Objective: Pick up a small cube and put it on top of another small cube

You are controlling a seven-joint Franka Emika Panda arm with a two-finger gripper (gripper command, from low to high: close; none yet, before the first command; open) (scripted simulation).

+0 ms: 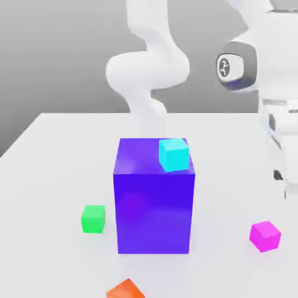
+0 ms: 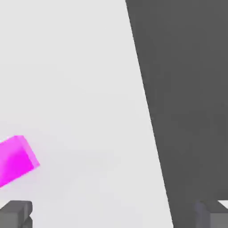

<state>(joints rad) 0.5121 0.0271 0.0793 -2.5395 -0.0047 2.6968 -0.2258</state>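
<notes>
White table (image 1: 52, 151) with blue-violet block (image 1: 154, 204), green cube (image 1: 93, 219), magenta cube (image 1: 265, 236), orange cube (image 1: 126, 289).

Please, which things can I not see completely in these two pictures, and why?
- Orange cube, exterior view: cut off by the bottom edge.
- Magenta cube, hand view: cut off by the picture's edge.
- Table, exterior view: the part behind the big blue-violet block is hidden by it.

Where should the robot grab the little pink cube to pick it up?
Probably from straight above, the open pincer closing on two opposite flat sides of the pink cube. It sits alone on the table, so its sides are free.
</notes>
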